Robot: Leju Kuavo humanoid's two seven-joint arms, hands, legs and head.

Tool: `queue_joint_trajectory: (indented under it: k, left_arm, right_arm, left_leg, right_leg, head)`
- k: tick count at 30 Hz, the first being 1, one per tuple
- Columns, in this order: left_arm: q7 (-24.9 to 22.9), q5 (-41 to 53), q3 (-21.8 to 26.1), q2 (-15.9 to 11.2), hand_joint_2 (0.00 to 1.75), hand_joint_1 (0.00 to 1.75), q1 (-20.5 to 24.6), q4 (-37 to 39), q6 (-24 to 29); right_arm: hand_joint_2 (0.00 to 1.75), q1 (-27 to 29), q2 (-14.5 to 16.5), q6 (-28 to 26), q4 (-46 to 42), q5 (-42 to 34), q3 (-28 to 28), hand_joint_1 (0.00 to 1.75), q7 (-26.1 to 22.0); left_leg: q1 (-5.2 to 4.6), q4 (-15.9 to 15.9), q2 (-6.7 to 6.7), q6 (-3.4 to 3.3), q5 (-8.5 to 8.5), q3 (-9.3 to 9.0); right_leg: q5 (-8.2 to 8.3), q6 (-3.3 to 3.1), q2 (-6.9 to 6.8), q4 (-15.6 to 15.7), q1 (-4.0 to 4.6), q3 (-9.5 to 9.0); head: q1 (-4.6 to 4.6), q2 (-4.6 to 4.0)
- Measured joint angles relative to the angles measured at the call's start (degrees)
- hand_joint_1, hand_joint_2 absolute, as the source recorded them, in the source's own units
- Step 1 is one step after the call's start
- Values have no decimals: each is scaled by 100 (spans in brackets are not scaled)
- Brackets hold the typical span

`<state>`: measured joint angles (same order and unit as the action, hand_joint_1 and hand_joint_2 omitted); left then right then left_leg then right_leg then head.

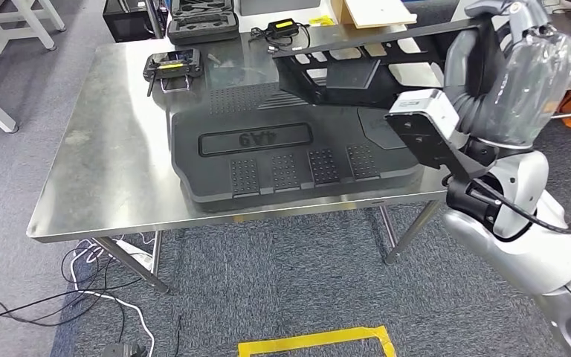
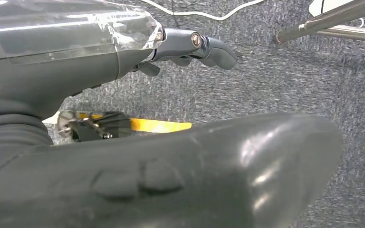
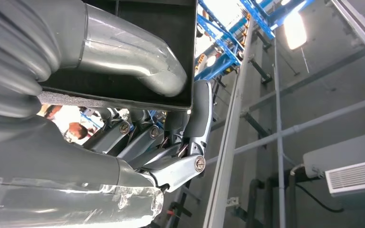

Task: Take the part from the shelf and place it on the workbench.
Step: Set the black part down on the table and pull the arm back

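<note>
One black plastic part (image 1: 342, 67), a long ribbed frame with open pockets, is held up over the far right side of the steel workbench (image 1: 111, 141), clear of the surface. My right hand (image 1: 517, 44) grips its right end, thumb inside a pocket and fingers wrapped under the edge. My left hand (image 2: 190, 47) hangs low by the carpet, holding nothing, its fingers curled loosely and a little apart.

To do this step well, I judge I should lower the part slowly and level, since its long free end reaches well out from my grip and could dip first. A large black moulded panel (image 1: 290, 152) marked 9A4 already covers the middle of the bench, and a black handheld controller (image 1: 172, 67) lies near the far left corner; I would choose whether to rest the part on the panel or on bare steel before letting go, and release only once it sits flat.

From the head view I get the part's position over the bench. Through the right wrist view I get the grip itself: thumb (image 3: 142, 61) pressed inside the black pocket, fingers (image 3: 197, 118) hooked beneath the rim. Down at the left wrist, grey carpet (image 2: 275, 80) and a strip of yellow floor tape (image 2: 159, 126) lie below the idle hand.
</note>
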<state>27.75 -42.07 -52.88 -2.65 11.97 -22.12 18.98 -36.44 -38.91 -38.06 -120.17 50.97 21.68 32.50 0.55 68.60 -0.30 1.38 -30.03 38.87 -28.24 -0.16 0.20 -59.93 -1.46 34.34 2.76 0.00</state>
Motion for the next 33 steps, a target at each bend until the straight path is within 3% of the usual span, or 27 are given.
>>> queue_joint_trajectory:
  k: [2,3,5,8,17,33]
  left_arm:
    - [-1,-3,1,-1,0,0,3,1,1]
    - [-1,-4,1,-1,0,0,2,1,1]
    - [0,-4,1,2,0,0,-8,0,1]
    - [1,-4,5,-2,0,0,-15,2,3]
    - [-1,19,8,-4,0,0,-14,0,5]
    - [-15,-3,17,-4,0,0,-13,0,17]
  right_arm:
    - [175,-4,0,-3,0,0,0,175,0]
    - [175,-7,0,-7,0,0,0,175,0]
    - [175,-9,0,-21,0,-1,0,175,0]
    - [175,-4,0,-45,0,-1,0,175,0]
    - [175,-5,0,-104,0,39,0,175,0]
    - [175,3,0,-107,0,52,-2,175,0]
  left_leg:
    - [-10,-675,-3,-37,283,-291]
    - [-24,-839,-5,-61,316,-356]
    - [-43,-915,-8,-83,302,-373]
    - [-42,-930,-22,-90,300,-382]
    - [-46,-927,-26,-143,276,-392]
    - [-40,-974,-24,-140,278,-443]
  right_leg:
    - [-34,37,6,2,3,-49]
    - [-42,64,7,7,5,-57]
    - [-67,50,11,4,18,-54]
    - [-71,7,3,47,17,-91]
    - [-40,127,2,140,16,-142]
    - [-45,134,4,135,26,-152]
  head:
    - [-6,0]
    - [-4,0]
    - [6,0]
    - [31,0]
    - [37,0]
    - [35,0]
